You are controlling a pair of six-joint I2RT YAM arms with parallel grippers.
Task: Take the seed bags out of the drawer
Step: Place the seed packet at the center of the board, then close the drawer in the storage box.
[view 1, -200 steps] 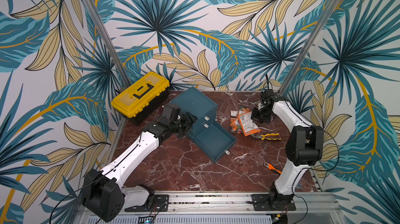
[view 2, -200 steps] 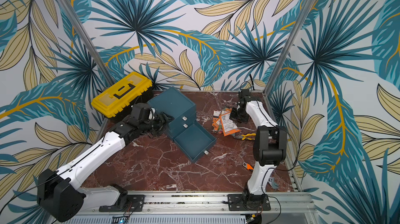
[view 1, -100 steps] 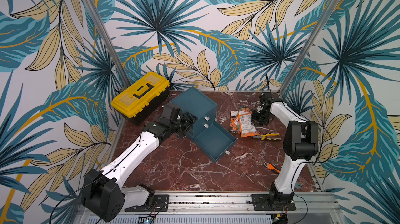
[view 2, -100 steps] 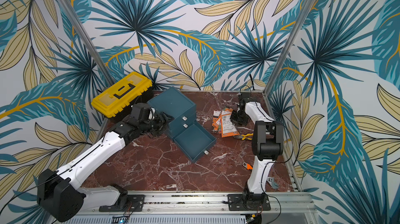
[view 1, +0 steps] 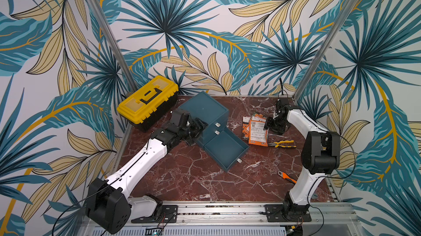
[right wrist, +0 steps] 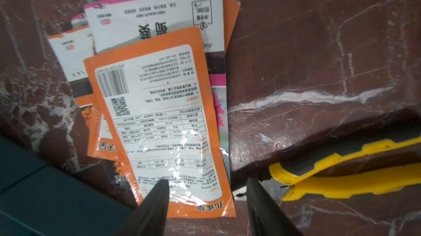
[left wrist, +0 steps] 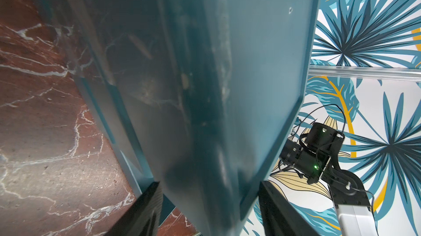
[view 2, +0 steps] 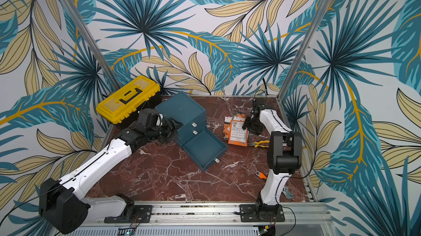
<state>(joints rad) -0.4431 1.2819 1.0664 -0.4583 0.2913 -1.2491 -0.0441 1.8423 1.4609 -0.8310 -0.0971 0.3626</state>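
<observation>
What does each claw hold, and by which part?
Left claw grips the blue cabinet by its side. Right claw stands open above the seed bags, holding nothing.

Glossy orange-and-white seed bags (view 1: 257, 132) lie overlapped beside the open drawer (view 1: 225, 152).

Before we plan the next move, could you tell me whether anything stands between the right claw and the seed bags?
Nothing visible does. The right claw hangs open over the seed bags piled on the tabletop; the yellow-handled pliers lie beside the pile, not on it.
</observation>
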